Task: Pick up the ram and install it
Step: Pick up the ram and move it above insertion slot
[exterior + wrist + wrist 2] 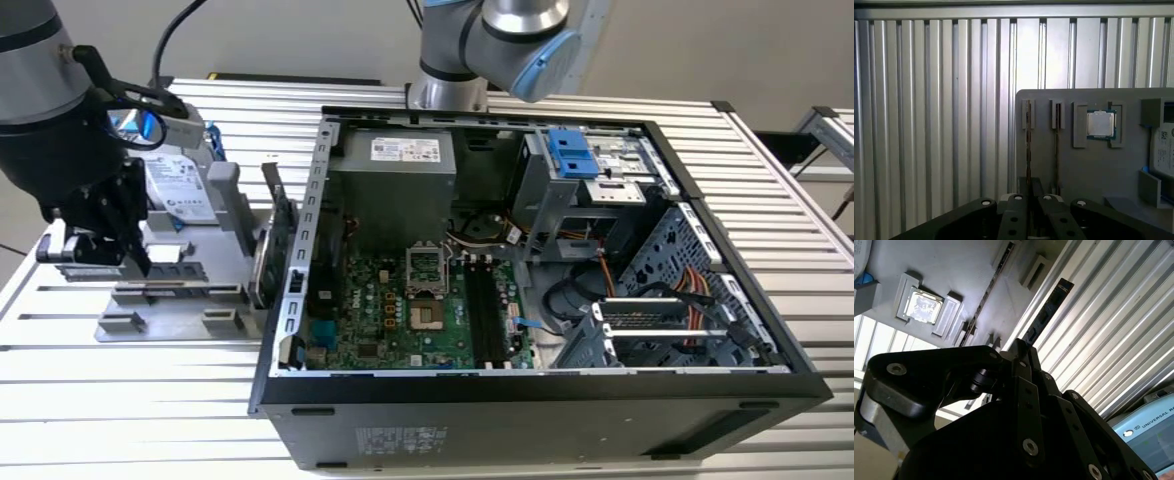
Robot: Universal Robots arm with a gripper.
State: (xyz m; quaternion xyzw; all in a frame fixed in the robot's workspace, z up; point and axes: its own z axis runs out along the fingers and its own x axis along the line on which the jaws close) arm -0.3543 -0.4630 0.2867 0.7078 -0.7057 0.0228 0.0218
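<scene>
second wrist view, end effector (1023,347) clamped on ram (1048,310), by grey tray (954,270)

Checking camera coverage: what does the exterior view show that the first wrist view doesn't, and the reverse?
Exterior view: the open computer case with its motherboard and black slots. First wrist view: the processor chip in its holder, and the ram edge-on in its slot. Both: the gripper, the grey fixture, the ribbed table.
</scene>
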